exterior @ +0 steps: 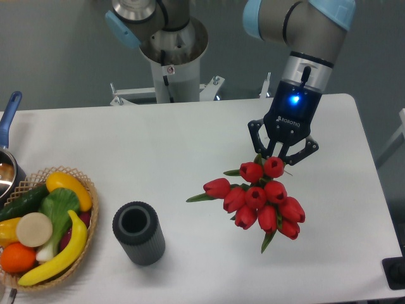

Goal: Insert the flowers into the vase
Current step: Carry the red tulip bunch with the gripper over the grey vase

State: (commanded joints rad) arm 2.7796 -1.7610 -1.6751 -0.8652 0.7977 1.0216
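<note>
The gripper [276,154] looks clamped on the stem end of the tulip bunch [261,196], so the glossy red heads face the camera; it's lifted off the white table [158,152]. The ribbed dark grey vase [138,232] stands upright, mouth open, well left, beside a woven fruit basket [88,228].

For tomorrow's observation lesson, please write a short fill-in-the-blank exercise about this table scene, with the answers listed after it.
1. The gripper is at the bunch of ____ tulips.
2. The vase stands upright and its mouth is ____.
3. The long yellow fruit in the basket is a ____.
4. The basket stands to the ____ of the vase in the picture.

Missing words: red; empty; banana; left
</note>
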